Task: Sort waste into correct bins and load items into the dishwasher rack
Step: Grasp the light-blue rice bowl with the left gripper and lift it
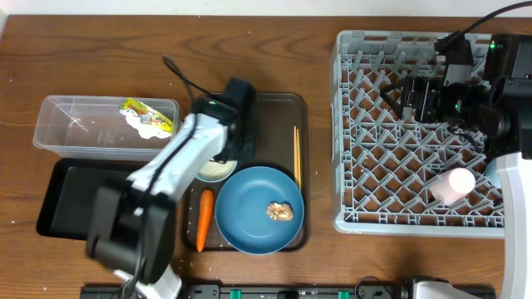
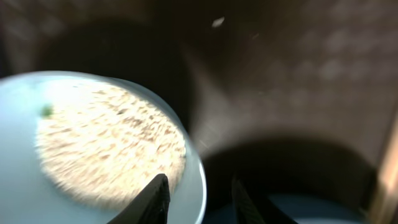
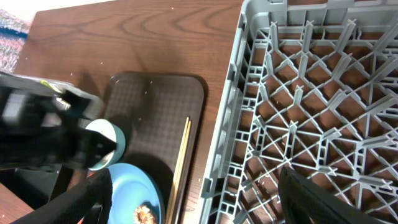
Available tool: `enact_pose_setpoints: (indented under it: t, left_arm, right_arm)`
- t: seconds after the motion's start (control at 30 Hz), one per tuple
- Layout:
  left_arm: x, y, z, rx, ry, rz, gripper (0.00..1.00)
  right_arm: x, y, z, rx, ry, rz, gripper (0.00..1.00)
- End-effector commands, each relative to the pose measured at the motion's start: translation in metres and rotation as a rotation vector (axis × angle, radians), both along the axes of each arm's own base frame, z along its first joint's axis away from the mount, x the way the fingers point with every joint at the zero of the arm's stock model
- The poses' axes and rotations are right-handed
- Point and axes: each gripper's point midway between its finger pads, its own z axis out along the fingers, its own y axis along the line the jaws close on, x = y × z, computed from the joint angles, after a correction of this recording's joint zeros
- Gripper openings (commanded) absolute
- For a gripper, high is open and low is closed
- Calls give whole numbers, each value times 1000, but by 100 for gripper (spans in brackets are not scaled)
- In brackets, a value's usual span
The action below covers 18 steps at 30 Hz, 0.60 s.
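Left gripper [image 2: 199, 180] hangs with its jaws parted astride the rim of the bowl [image 2: 25, 186], one finger over the rice [image 2: 106, 143] and one outside. It is likely lining up a pinch so the rice can be tipped out. Beside it on the brown tray [image 1: 274, 116] lie the plate [image 1: 245, 224], carrot [image 1: 200, 220] and chopsticks [image 1: 297, 156]. Farther off, the right gripper [image 3: 196, 177] hovers wide and empty over the rack [image 1: 374, 191], where the pink cup [image 1: 457, 184] sits.

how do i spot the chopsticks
Find the brown tray in the middle of the table. Along its edge nearest the grey rack, beside the blue plate, lie the chopsticks. They are the only thin, straight, pale wooden sticks; the carrot across the plate is thick and orange.
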Motion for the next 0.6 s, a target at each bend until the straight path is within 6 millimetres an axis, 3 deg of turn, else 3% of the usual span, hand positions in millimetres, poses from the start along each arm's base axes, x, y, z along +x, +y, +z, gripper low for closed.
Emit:
enact_pose_setpoints:
  t: [0.0,0.07,0.27,0.57]
  left_arm:
    - [1,4,-18,50,20,25,34]
    - [2,3,-25,52,26,25,33]
    - [2,10,-39,97,48,41,6]
    - [8,21,-40,163,16,43,6]
  right_arm:
    - [-1,6,1,3,-3,13,79]
    - [0,6,1,3,-6,13,79]
    - [0,6,1,3,-6,13,80]
    - [1,4,1,-8,-6,4,80]
